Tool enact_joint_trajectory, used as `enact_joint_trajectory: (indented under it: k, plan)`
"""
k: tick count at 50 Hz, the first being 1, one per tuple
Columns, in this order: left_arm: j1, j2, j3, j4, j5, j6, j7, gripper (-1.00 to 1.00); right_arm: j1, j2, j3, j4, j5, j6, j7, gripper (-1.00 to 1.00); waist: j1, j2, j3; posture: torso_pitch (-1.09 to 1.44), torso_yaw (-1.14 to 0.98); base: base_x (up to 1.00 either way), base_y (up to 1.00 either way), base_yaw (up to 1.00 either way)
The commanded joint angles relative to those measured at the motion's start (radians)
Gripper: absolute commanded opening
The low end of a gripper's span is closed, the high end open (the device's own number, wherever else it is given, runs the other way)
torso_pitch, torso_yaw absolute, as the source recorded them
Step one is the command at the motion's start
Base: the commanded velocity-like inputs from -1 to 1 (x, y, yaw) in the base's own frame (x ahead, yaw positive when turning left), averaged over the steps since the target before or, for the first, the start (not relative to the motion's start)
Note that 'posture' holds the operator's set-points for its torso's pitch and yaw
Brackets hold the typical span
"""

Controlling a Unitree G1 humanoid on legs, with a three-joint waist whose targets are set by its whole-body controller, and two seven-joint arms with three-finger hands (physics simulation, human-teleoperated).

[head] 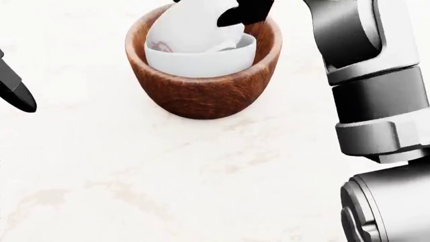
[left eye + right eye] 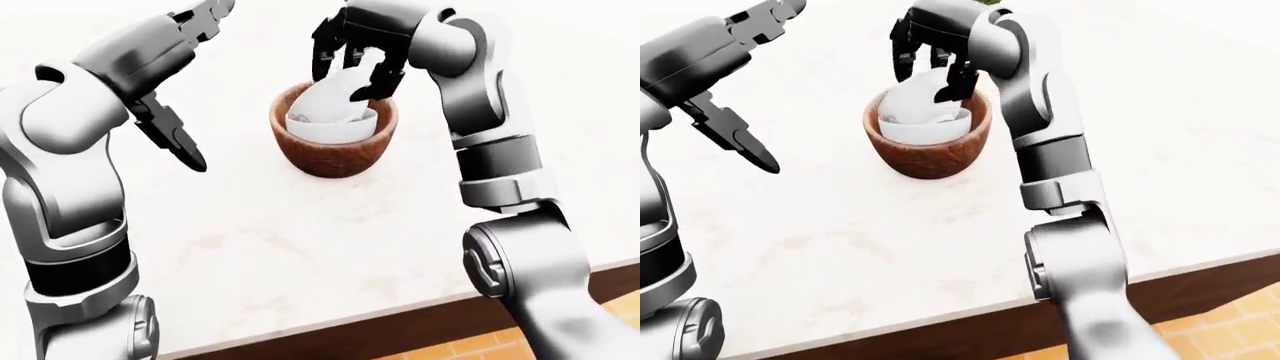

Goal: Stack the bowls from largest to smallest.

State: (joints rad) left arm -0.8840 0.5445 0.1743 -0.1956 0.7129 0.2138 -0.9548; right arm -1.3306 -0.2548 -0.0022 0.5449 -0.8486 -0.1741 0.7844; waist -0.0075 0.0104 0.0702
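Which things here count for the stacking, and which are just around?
For the job: wooden bowl; white bowl nested in it; small white bowl, tilted, in the right hand; left hand, open, off to the left.
Just around: counter; tiled floor.
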Motion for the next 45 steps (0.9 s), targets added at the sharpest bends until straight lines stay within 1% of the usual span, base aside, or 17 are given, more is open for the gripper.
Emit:
enact_joint_trajectory:
  k: [1,2,4,10,15,17,21,25,26,28,32,34,36,38,40,42,45]
  plan:
    - [-0.031,0.013,0.018,-0.027,0.001,-0.005,0.019,1.0,-0.019,-0.01,-0.013,-0.05,0.019,0.005,0.005,0.13,0.0,0.005,-0.031,0.0,0.0,0.0,0.0,0.0]
    - [-0.03,0.014,0.019,-0.03,0.001,-0.005,0.017,1.0,-0.003,-0.011,-0.014,-0.069,0.023,0.007,0.012,0.2,0.0,0.005,-0.031,0.0,0.0,0.0,0.0,0.0]
    - [-0.028,0.016,0.02,-0.027,0.0,-0.008,0.019,1.0,0.014,-0.017,-0.017,-0.097,0.03,0.011,0.028,0.25,0.0,0.003,-0.031,0.0,0.0,0.0,0.0,0.0]
    - [-0.036,0.02,0.02,-0.03,-0.001,-0.002,0.014,1.0,0.012,-0.056,-0.043,-0.217,0.076,0.062,0.119,0.24,0.001,0.002,-0.032,0.0,0.0,0.0,0.0,0.0]
    - [-0.034,0.031,0.031,-0.032,-0.006,0.0,0.013,1.0,0.028,-0.131,-0.087,-0.375,0.145,0.118,0.211,0.23,0.003,0.0,-0.027,0.0,0.0,0.0,0.0,0.0]
    - [-0.028,0.041,0.041,-0.032,-0.011,0.0,0.019,1.0,0.05,-0.169,-0.114,-0.47,0.185,0.167,0.262,0.22,0.003,-0.002,-0.025,0.0,0.0,0.0,0.0,0.0]
    - [-0.009,0.068,0.058,-0.04,-0.016,-0.006,0.031,1.0,0.095,-0.287,-0.178,-0.61,0.279,0.235,0.332,0.21,0.004,-0.007,-0.023,0.0,0.0,0.0,0.0,0.0]
    - [0.042,0.111,0.103,-0.058,-0.045,-0.019,0.043,1.0,0.155,-0.434,-0.252,-0.704,0.388,0.288,0.374,0.23,0.005,-0.012,-0.023,0.0,0.0,0.0,0.0,0.0]
    - [0.063,0.123,0.118,-0.063,-0.052,-0.021,0.048,1.0,0.166,-0.473,-0.273,-0.72,0.419,0.306,0.375,0.31,0.005,-0.012,-0.022,0.0,0.0,0.0,0.0,0.0]
    - [0.095,0.148,0.141,-0.071,-0.064,-0.018,0.054,1.0,0.194,-0.547,-0.303,-0.731,0.478,0.318,0.364,0.38,0.005,-0.013,-0.022,0.0,0.0,0.0,0.0,0.0]
    - [0.16,0.224,0.22,-0.063,-0.121,-0.014,0.071,1.0,0.262,-0.713,-0.374,-0.716,0.606,0.326,0.325,0.48,0.005,-0.013,-0.023,0.0,0.0,0.0,0.0,0.0]
    - [0.19,0.256,0.245,-0.062,-0.15,-0.013,0.084,1.0,0.305,-0.781,-0.395,-0.71,0.665,0.327,0.293,0.51,0.004,-0.014,-0.021,0.0,0.0,0.0,0.0,0.0]
    - [0.25,0.292,0.299,-0.069,-0.178,-0.022,0.099,1.0,0.393,-0.856,-0.46,-0.713,0.735,0.322,0.27,0.59,0.004,-0.015,-0.02,0.0,0.0,0.0,0.0,0.0]
    - [0.328,0.308,0.352,-0.089,-0.208,-0.047,0.118,1.0,0.519,-0.908,-0.531,-0.743,0.802,0.318,0.243,0.57,0.005,-0.018,-0.018,0.0,0.0,0.0,0.0,0.0]
    - [0.381,0.322,0.392,-0.101,-0.235,-0.058,0.131,1.0,0.609,-0.953,-0.575,-0.738,0.857,0.297,0.2,0.58,0.006,-0.02,-0.014,0.0,0.0,0.0,0.0,0.0]
    - [0.443,0.325,0.445,-0.125,-0.261,-0.069,0.135,1.0,0.7,-0.996,-0.646,-0.744,0.911,0.288,0.18,0.62,0.006,-0.022,-0.014,0.0,0.0,0.0,0.0,0.0]
    - [0.516,0.328,0.514,-0.142,-0.291,-0.093,0.138,1.0,0.824,-1.056,-0.772,-0.722,0.98,0.255,0.178,0.65,0.007,-0.024,-0.012,0.0,0.0,0.0,0.0,0.0]
